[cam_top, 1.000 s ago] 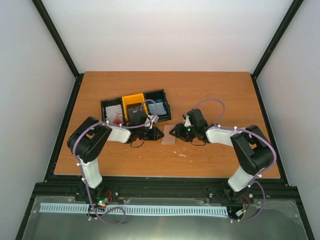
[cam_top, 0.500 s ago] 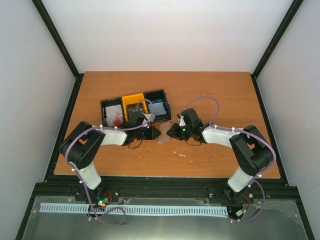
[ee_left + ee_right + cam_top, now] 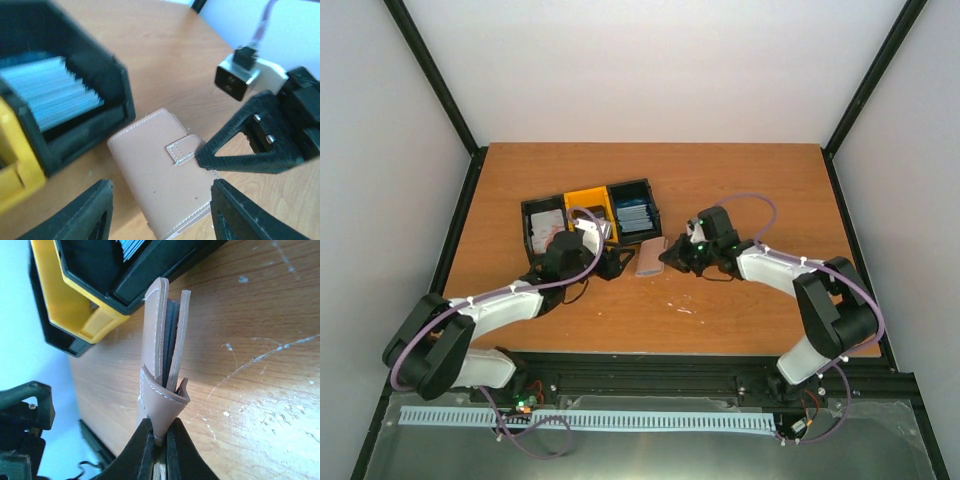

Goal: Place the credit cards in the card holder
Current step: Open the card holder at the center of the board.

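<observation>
We see the left arm (image 3: 500, 305) stretched low from the near left corner of the tabletop (image 3: 740, 190) toward its middle; the right arm (image 3: 775, 270) reaches in from the near right with its elbow bent; the two wrists face each other across the card holder (image 3: 650, 257), which lies about mid-tabletop, just beside the near right corner of the black tray (image 3: 530, 215). The left wrist view shows the left fingers (image 3: 92, 212) released, spread either side of the holder and gripping nothing; it also shows the blue cards (image 3: 50, 92) standing in the tray's right compartment. The right wrist view shows the right fingers (image 3: 148, 450) clenched on the holder's strap (image 3: 180, 150), and a dark layer between its tan leaves. From above, white cards with red blotches (image 3: 549, 230) lie in the left compartment.
</observation>
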`<state>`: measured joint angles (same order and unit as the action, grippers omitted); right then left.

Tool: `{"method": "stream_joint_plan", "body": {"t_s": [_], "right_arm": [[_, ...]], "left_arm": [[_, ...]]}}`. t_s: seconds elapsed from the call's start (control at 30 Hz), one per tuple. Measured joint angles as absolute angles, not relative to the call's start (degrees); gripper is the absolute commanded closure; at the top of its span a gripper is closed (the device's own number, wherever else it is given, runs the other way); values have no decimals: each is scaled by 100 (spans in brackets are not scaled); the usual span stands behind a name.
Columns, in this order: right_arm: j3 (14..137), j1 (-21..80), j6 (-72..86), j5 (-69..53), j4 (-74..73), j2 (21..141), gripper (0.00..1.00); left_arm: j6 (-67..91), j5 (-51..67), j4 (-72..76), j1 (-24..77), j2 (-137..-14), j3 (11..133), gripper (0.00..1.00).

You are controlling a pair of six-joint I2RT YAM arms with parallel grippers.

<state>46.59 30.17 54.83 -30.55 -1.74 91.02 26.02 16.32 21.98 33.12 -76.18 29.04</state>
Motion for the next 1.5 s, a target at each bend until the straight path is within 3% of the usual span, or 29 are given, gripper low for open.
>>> {"method": "stream_joint_plan", "body": {"t_s": [0.2, 0.4, 0.8, 1.0, 1.07, 1.17, 1.2, 1.4, 1.5], "right_arm": [[4659, 2558, 6259, -4136, -296, 8954, 97], [4657, 2517, 6805, -4519, -613, 8189, 97], [4451, 2504, 7297, -4742, -1135, 7734, 97], [4445, 2504, 7404, -4858, -1260, 7618, 97], [4412, 2504, 7443, -4877, -1267, 7577, 97], [4364, 2504, 7485, -4899, -1293, 7522, 97], [4362, 2506, 7487, -4917, -1323, 7509, 97], [4309, 2506, 7487, -5120, -1754, 7299, 97], [4305, 2510, 7487, -5199, -1865, 7164, 97]], "left_arm": [[1328, 1579, 3579, 3492, -7227, 2185, 22], [-222, 1162, 4633, 4327, -6659, 1232, 21], [-2705, 427, 5568, 5013, -6984, 1374, 25], [-3039, 537, 5568, 5454, -7161, 1402, 22], [-3033, 631, 5564, 5502, -7166, 1402, 28], [-3072, 648, 5531, 5509, -7282, 1411, 57], [-3111, 644, 5485, 5509, -7363, 1433, 61], [-3374, 572, 5236, 5520, -7564, 1566, 59], [-3415, 548, 5236, 5520, -7564, 1570, 63]]}}
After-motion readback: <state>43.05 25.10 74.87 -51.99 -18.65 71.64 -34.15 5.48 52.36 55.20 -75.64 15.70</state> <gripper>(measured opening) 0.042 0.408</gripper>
